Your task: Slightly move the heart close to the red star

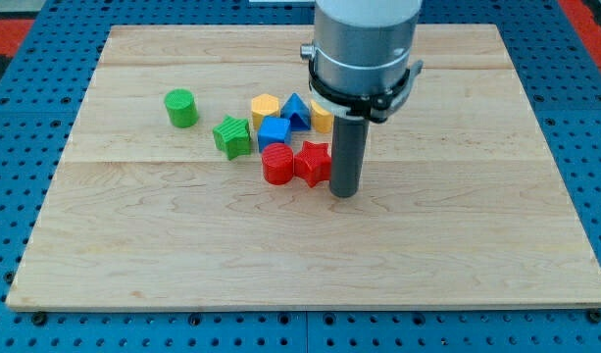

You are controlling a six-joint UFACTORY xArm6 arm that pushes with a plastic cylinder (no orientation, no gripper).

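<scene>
The yellow heart [277, 164] is seen close to the red star [313, 162] on the desk [457, 245], my tip [344, 193], a jawless end effector gripping nothing, is set just right of the star, so only withdrawal is judged needed.

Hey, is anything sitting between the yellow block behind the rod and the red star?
No block shows between them: the yellow block sits just toward the view's top of the red star. My tip is to the view's right of the star.

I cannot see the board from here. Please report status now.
My tip at red star's right side. Yellow heart above, partly hidden behind rod. Blue blocks crowd its left.
</scene>
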